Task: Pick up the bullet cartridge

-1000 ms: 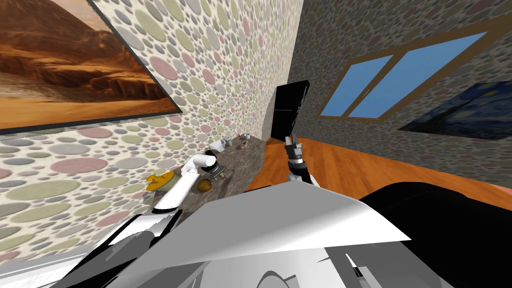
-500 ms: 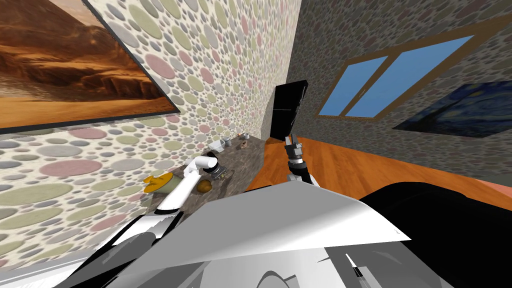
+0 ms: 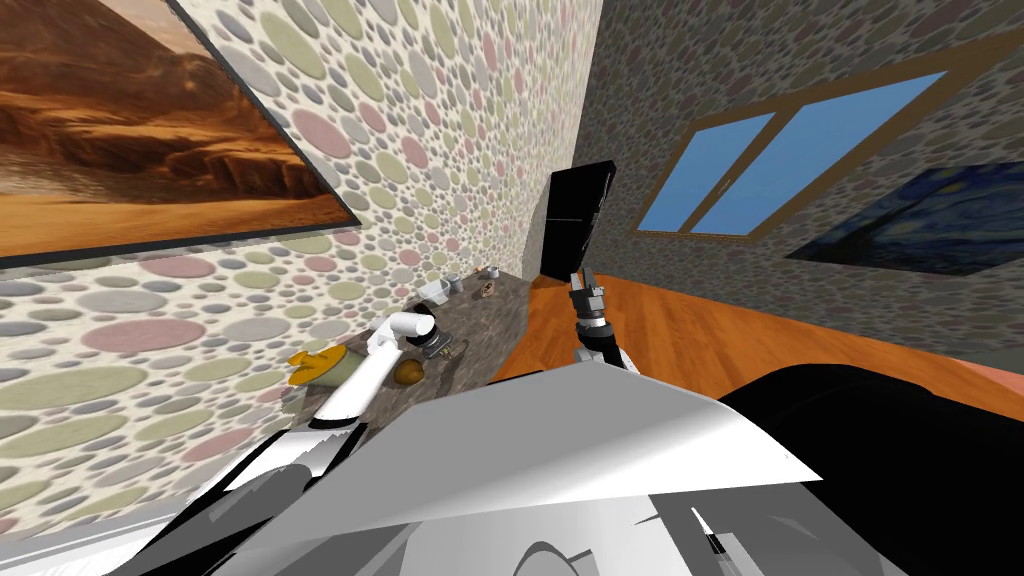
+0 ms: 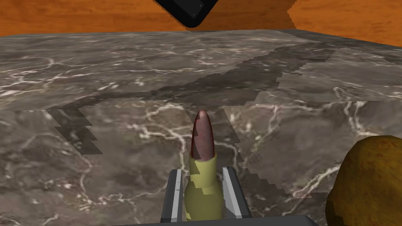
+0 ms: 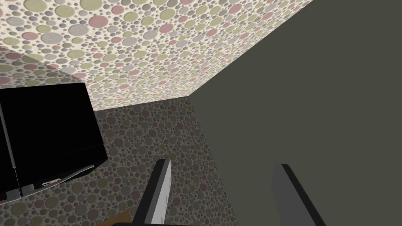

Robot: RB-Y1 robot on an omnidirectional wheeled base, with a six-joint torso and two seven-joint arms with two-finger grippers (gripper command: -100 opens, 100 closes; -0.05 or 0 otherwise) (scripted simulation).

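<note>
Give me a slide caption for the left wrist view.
The left jaws press the sides of a yellow-green cartridge with a reddish-brown tip, dark marble counter beyond, a brown lump close by.

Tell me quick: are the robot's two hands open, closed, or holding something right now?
Left hand: closed on the olive-yellow bullet cartridge with a reddish-brown tip.
Right hand: open, holding nothing.

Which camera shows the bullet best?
The left wrist view: the olive-cased, reddish-brown-tipped bullet cartridge stands large between the left gripper's fingers, above the grey marble countertop. In the head view it is too small to make out; the right wrist view faces elsewhere.
</note>
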